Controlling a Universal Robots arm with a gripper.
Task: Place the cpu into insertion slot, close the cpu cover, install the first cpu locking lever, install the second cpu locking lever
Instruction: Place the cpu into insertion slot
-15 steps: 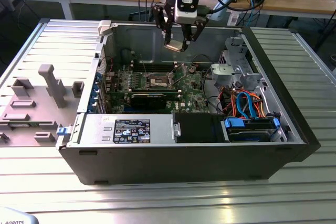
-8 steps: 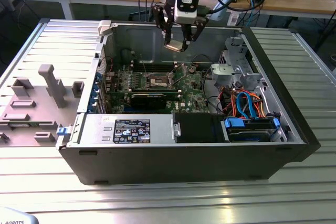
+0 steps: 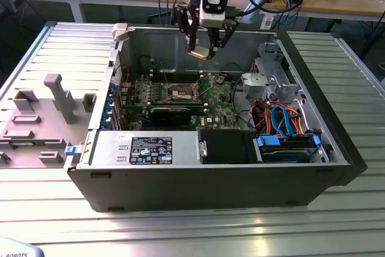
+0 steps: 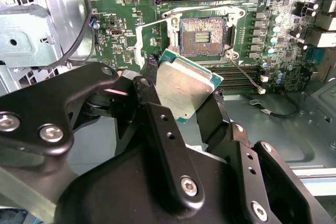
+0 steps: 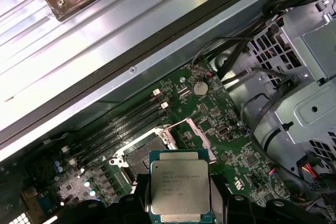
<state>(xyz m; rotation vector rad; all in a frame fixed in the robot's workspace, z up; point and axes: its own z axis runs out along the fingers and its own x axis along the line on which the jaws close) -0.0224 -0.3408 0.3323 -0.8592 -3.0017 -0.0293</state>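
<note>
Fingers of the gripper are clamped on opposite edges of the cpu, which hangs tilted in the air above the insertion slot, clear of it. That slot sits uncovered, contacts exposed, in the green circuit board.

Not much you can actually read here, tbh. The cpu has a few lines of faint print on its metal top in the first wrist view, too washed out to make out. In the exterior view there's a black-and-white label on the silver box, packed with tiny text and symbols, all illegible. The board has small white markings, also unreadable.
</note>
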